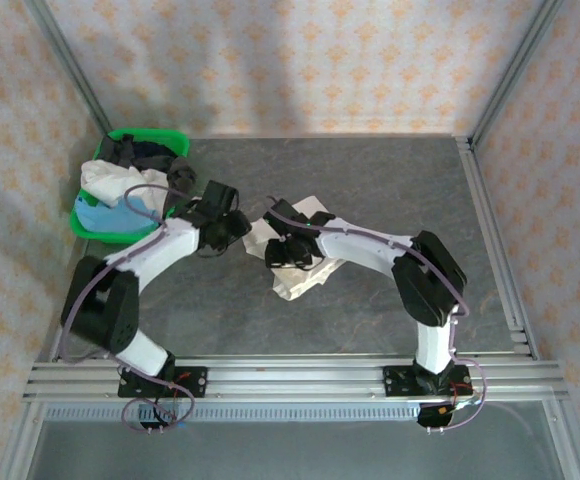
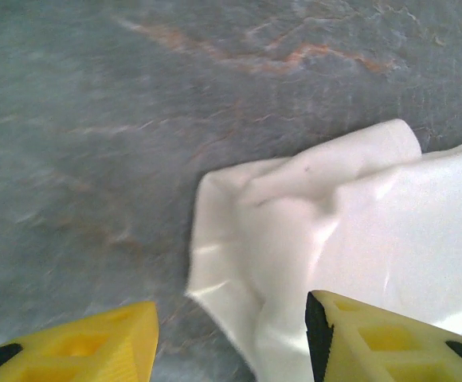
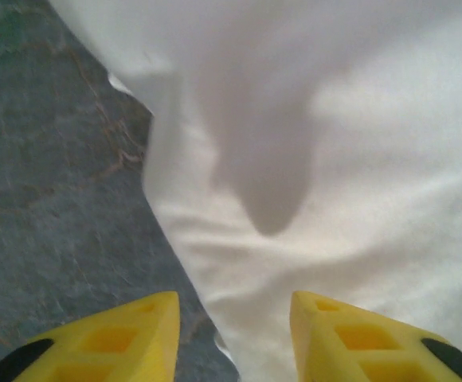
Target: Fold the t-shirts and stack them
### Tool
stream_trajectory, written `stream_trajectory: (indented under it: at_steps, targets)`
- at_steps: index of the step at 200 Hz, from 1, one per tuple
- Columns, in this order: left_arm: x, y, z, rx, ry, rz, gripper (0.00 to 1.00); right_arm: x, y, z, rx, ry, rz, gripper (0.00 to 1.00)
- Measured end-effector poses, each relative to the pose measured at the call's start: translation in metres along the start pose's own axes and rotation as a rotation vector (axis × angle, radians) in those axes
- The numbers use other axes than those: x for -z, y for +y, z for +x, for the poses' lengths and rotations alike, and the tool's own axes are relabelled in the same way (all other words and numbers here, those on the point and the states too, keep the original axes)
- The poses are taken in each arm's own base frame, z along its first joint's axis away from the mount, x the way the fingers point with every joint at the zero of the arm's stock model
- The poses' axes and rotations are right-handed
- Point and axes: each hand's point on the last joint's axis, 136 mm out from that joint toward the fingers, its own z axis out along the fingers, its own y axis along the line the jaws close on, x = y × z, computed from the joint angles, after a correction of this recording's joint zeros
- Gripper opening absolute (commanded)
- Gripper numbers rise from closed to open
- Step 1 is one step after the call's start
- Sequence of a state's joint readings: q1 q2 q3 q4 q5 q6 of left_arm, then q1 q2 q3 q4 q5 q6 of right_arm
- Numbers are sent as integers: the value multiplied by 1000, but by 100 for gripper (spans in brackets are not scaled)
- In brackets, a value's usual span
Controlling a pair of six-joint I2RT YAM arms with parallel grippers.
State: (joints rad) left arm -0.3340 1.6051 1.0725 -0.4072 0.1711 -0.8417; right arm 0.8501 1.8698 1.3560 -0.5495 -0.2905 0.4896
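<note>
You've got one t-shirt (image 1: pixel 305 280) lying mid-table (image 1: pixel 370 180), right of and nearer than the basket (image 1: pixel 148 133) in the far-left corner. The other t-shirts (image 1: pixel 110 185) sit piled in that basket

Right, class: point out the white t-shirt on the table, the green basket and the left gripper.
white t-shirt (image 2: pixel 358 231), left wrist view, its rumpled middle.
green basket (image 1: pixel 150 134), top view, its far rim.
left gripper (image 2: pixel 230 314), left wrist view, midway between fingertips.
</note>
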Motion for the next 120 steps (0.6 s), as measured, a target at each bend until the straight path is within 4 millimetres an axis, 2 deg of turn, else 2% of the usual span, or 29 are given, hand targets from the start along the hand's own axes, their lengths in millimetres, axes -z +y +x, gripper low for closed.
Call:
stream_trajectory:
  at_steps: [11, 26, 46, 59, 79, 93, 110, 120]
  targets:
    - [-10, -10, -4, -28, 14, 2, 52, -5, -6, 9, 2, 20, 3, 38]
    - [-25, -25, -6, -81, 35, 8, 47, -14, -18, 23, 3, 52, 25, 40]
    - [-45, -32, 4, -155, 77, 4, 35, -20, -34, 36, 23, 82, 71, 43]
    - [-55, -22, 20, -196, 120, -19, 27, -20, -43, 40, 42, 96, 97, 44]
    - [-64, 10, 44, -230, 175, -69, 22, -12, -56, 39, 57, 101, 117, 45]
    - [-56, 13, 46, -245, 155, -45, 22, -3, -72, 36, 47, 101, 133, 46]
    - [-49, 31, 58, -252, 166, -61, 21, 11, -93, 30, 22, 92, 155, 48]
    - [-44, 35, 60, -252, 162, -56, 22, 21, -100, 26, 8, 77, 163, 49]
